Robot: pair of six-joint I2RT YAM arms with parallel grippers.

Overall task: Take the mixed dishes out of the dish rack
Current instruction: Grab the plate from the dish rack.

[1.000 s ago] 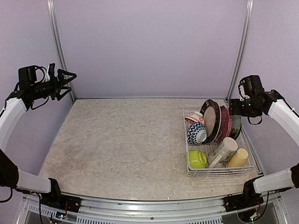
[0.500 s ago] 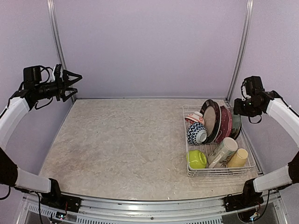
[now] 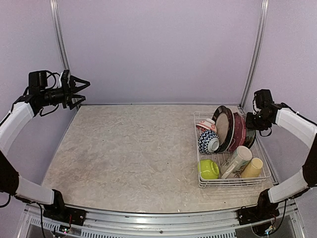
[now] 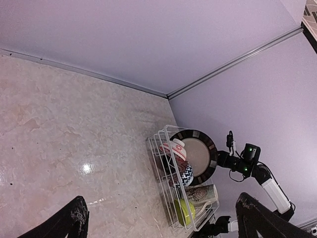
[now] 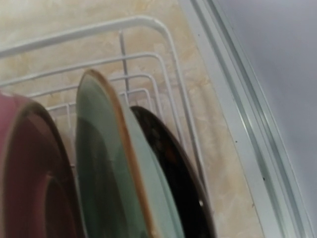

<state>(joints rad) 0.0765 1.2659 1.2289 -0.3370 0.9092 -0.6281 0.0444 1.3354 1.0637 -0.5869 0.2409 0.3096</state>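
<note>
Loaded dish rack (image 3: 233,184) stands on the right side of the counter (image 3: 124,148).
The left pincer (image 3: 81,91) hangs high at the far left, its fingers (image 4: 69,223) wide apart, holding nothing. The right pincer (image 3: 253,120) is just beside the upright plates (image 3: 230,126) at the rack's far end; whether it is apart or together, I cannot tell.

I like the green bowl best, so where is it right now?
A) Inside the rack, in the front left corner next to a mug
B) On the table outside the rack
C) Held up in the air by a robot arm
A: the green bowl sits inside the rack at its front left corner, right beside the cream mug.
</note>
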